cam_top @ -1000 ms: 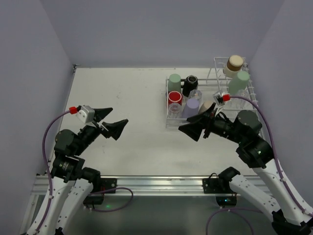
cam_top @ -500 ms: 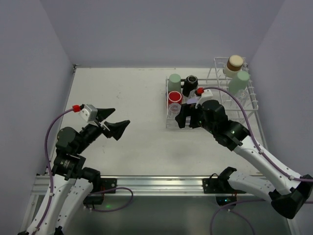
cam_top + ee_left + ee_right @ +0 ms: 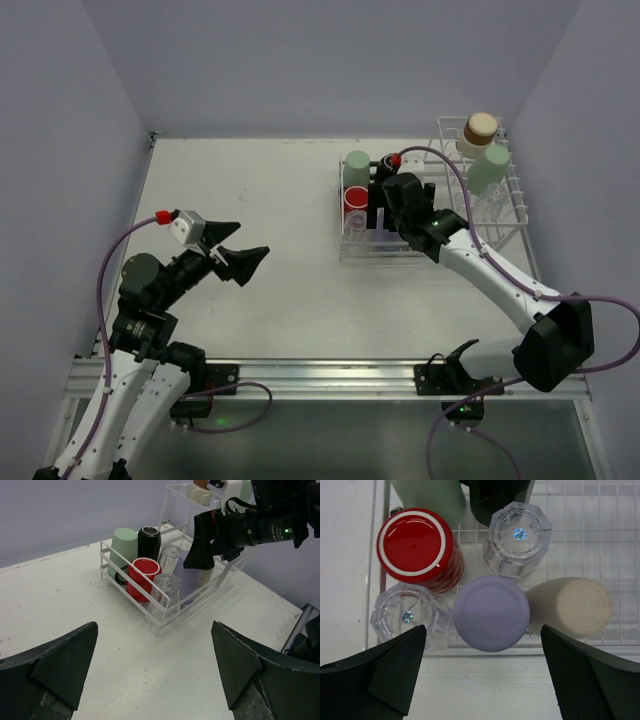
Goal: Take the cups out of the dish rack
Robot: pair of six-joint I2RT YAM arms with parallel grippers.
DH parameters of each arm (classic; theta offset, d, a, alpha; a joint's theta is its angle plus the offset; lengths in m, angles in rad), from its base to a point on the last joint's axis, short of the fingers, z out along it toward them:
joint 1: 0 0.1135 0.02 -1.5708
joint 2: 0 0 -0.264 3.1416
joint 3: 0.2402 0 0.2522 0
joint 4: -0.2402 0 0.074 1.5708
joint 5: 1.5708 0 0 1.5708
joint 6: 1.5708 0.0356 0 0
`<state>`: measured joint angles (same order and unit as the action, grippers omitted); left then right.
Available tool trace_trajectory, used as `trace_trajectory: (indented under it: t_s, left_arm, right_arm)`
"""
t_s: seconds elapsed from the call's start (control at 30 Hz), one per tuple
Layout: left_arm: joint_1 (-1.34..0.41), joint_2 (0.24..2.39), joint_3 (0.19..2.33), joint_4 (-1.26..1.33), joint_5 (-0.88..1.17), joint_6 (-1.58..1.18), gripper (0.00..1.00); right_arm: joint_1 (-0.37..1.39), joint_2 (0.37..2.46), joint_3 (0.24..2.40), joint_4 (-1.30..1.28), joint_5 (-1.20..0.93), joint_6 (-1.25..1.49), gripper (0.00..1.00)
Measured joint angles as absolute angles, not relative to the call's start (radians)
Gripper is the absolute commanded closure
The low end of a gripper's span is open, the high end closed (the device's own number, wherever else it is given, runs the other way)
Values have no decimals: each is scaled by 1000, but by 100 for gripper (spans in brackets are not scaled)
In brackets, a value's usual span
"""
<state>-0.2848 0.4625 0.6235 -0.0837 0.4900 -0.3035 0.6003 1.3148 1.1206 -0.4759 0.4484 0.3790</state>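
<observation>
From above, the left pincer (image 3: 250, 238) hangs spread over the counter (image 3: 250, 190), while the right pincer (image 3: 378, 218) hovers spread over the dish rack (image 3: 360, 256) on the counter's right side.

Left wrist view: a red mug (image 3: 141, 577), a clear glass (image 3: 167, 587) and a pale green cup (image 3: 122, 547) stand upside down in the rack's low basket.

Right wrist view: the wide-set black fingers (image 3: 380, 670) flank a lavender tumbler (image 3: 492, 612) below them, clear of it.
</observation>
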Motion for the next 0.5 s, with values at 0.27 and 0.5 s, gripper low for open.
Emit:
trace_trajectory:
  t_s: [0.27, 0.5]
  left_arm:
    - [-285, 481, 624, -83, 499, -304, 0]
    - [-285, 489, 624, -74, 500, -315, 0]
  right_arm:
    - [554, 1394, 1124, -425, 453, 379, 9]
    - [532, 1461, 1124, -372, 453, 377, 32]
